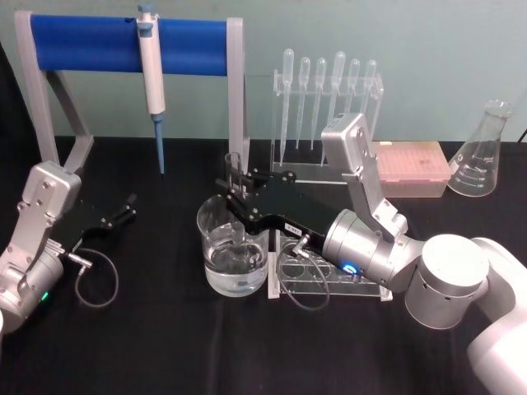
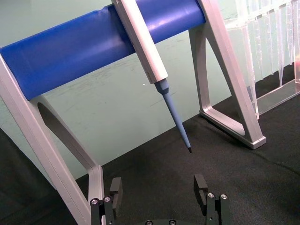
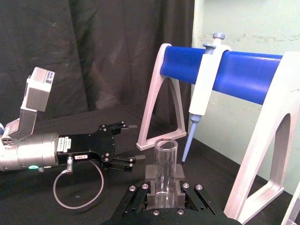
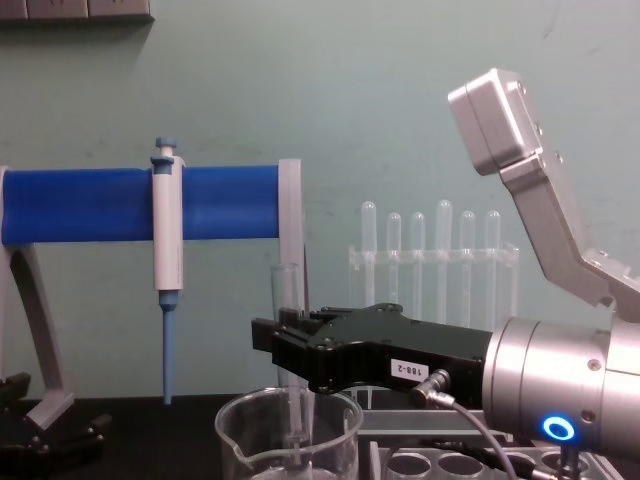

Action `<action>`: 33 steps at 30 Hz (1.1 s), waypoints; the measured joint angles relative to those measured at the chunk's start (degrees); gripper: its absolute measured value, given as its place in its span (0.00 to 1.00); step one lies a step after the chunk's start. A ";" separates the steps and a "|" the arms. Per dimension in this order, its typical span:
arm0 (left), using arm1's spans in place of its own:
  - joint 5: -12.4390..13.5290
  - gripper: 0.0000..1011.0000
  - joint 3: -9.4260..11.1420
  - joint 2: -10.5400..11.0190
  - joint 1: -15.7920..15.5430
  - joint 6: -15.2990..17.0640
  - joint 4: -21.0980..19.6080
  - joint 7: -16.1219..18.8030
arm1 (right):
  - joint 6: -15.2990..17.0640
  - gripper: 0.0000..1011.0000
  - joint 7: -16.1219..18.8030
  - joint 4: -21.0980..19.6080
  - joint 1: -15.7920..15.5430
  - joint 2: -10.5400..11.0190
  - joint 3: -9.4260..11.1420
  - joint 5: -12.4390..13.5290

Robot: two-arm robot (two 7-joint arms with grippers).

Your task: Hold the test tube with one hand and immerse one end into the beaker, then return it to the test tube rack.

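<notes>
One tube (image 4: 287, 290) stands upright, clamped by your right gripper (image 1: 235, 196), its lower end below it inside the beaker (image 1: 207, 230). Judge it light, slick and brittle: pinch mid-shaft, gently, never at the rim. The rack (image 1: 329, 286) lies beneath that gripper's wrist. Your left gripper (image 1: 123, 210) rests unclenched on the table (image 1: 165, 346), well apart.

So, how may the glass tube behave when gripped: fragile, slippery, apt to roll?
The glass tube is thin and clear, so probably fragile; the right gripper, shut on it, should squeeze gently. Its smooth wall may slip in that grip. Being round, it would likely roll if laid down.
</notes>
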 joint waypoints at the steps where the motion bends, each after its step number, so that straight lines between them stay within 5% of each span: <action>1: 0.00 0.99 0.00 0.00 0.00 0.00 0.00 0.00 | 0.00 0.22 0.00 0.00 0.00 0.00 0.00 0.00; 33: 0.00 0.99 0.00 0.00 0.00 0.00 0.00 0.00 | 0.00 0.22 0.00 0.00 0.00 0.00 0.00 0.00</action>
